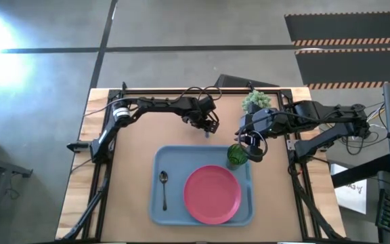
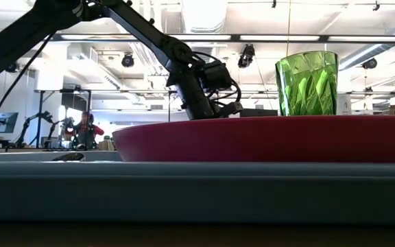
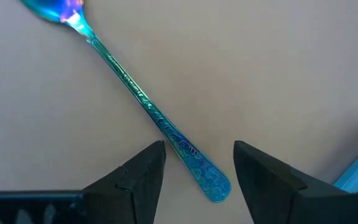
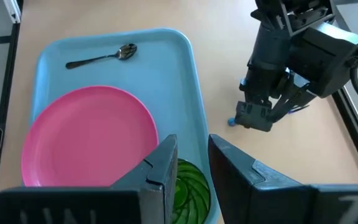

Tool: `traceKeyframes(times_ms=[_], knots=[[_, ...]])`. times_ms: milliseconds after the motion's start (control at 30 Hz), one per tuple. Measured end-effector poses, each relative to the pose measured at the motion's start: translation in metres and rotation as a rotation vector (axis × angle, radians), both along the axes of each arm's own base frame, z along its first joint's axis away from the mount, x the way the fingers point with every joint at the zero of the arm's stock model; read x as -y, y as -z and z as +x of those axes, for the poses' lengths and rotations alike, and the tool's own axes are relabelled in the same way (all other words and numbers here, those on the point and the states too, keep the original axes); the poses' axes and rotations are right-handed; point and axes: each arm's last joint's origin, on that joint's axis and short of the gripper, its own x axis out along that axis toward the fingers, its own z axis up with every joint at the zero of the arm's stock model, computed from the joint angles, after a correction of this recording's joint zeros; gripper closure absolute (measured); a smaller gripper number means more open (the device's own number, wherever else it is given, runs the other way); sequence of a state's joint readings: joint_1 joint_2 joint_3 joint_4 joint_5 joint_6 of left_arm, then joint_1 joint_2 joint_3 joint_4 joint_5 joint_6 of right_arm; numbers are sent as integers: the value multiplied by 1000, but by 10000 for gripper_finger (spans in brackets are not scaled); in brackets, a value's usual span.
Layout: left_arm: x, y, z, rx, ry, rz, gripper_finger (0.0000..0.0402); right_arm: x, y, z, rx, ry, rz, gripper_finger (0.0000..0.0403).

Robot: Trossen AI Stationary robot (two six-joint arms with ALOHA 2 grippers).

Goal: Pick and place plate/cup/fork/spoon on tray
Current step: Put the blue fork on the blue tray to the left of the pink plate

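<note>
- Hovering low over the bare worktop (image 1: 134, 135) just behind the tray's far rim, the left hand (image 1: 208, 126) has its two dark fingers (image 3: 138, 177) spread wide, nothing between them but the end of a handle.
- The fork (image 3: 148, 109) lies flat on the worktop under that hand; its slim, patterned handle (it shows blue-green in the left wrist view) runs away from the gap between the fingers, and the tip of the handle sits in the gap without touching either finger. Its far end is cut off by the picture's edge.
- The right wrist view shows the left hand from the other side (image 4: 257, 115), pointing down at the worktop, with a small blue bit of the fork (image 4: 231, 122) at its foot, just beside the tray's rim.
- The right hand (image 1: 254, 150) is above the tray's far right corner, right over the cup (image 1: 235, 155). Its fingers (image 4: 160, 171) stand partly apart, above the cup's rim, and no grip shows.
- The cup stands upright on the tray, in that far right corner, just behind the plate (image 1: 212, 194).
- The plate lies flat in the right half of the tray (image 1: 175, 210).
- The spoon (image 1: 164, 188) lies flat in the tray's left part, beside the plate and apart from it.
- A spiky potted plant (image 1: 255, 102) stands at the worktop's far edge, behind the right arm.
</note>
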State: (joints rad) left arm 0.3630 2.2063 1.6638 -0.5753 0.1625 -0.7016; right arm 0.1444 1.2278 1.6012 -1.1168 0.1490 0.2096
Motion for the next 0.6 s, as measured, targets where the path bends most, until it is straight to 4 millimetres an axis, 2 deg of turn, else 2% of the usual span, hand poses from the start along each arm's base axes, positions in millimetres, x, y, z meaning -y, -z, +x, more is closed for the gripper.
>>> traceKeyframes(times_ms=[167,267,467,600], knots=[[-1,1,-1,-11,-50,-11,248,0,0,0,0,0,0,323],[-1,3,-2,-23,-56,-12,284,0,0,0,0,-1,-1,323],[0,9,-6,-39,-28,-14,383,-2,0,-1,-1,-11,-3,323],[1,13,-8,-52,-4,-9,398,-7,0,-2,-3,-35,-7,323]])
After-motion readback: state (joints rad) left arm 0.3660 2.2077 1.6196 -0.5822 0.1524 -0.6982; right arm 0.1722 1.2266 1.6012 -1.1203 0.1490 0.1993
